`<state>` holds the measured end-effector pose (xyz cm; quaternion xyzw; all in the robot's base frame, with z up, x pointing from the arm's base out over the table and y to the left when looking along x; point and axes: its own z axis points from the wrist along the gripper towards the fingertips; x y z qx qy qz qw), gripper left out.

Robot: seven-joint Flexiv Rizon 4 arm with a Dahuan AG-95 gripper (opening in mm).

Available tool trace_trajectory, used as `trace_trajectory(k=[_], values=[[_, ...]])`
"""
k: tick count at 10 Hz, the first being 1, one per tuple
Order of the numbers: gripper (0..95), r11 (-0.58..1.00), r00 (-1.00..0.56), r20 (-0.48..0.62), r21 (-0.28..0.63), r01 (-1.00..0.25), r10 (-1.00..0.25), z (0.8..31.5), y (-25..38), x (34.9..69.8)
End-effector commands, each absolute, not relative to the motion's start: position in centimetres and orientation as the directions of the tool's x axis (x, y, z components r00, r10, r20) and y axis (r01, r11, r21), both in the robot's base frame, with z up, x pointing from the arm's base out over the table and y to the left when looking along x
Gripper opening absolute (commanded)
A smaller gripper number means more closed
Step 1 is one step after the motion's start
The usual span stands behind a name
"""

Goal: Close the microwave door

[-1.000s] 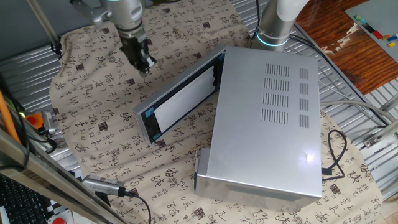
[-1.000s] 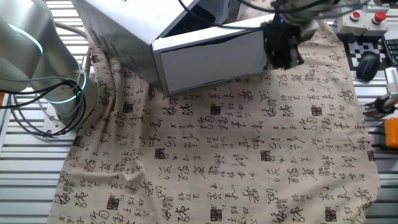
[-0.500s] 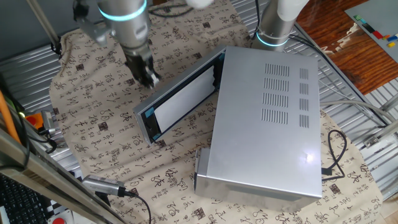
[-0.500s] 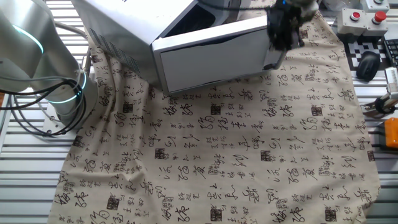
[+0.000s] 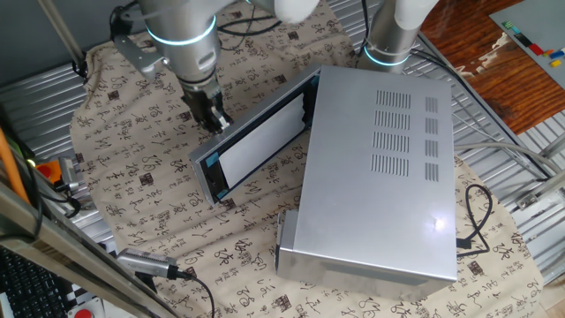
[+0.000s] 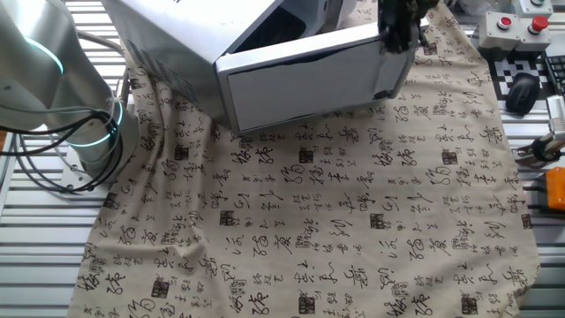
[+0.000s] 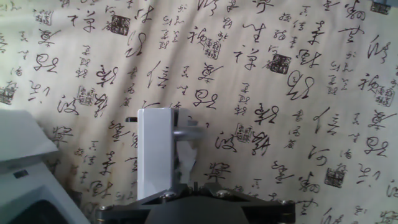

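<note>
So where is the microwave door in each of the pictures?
One fixed view: the microwave door slants across the left-middle, hanging open from the microwave.
The other fixed view: the door is the pale panel along the top middle.
Hand view: only its corner shows, bottom left.
Shared landmark: the cloth with black writing.

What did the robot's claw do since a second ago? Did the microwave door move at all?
The claw came across the patterned cloth toward the microwave door, ending right by its outer face near the free end. It took hold of nothing. The door did not swing; it stands as far open as before, and the microwave stayed put.
</note>
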<state>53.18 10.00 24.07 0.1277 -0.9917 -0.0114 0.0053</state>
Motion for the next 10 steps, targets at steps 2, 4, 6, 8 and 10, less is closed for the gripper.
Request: trace_trajectory(k=[2,4,6,8,10], values=[[0.0,0.975,-0.975,0.012,0.025,-0.221,-0.221,24.08,11.74,52.83],[0.0,0.973,-0.973,0.017,0.022,-0.230,-0.230,24.08,11.74,52.83],[0.0,0.950,-0.950,0.007,0.028,-0.311,-0.311,24.08,11.74,52.83],[0.0,0.932,-0.933,0.007,0.037,-0.360,-0.360,24.08,11.74,52.83],[0.0,0.931,-0.933,-0.004,0.072,-0.358,-0.359,24.08,11.74,52.83]])
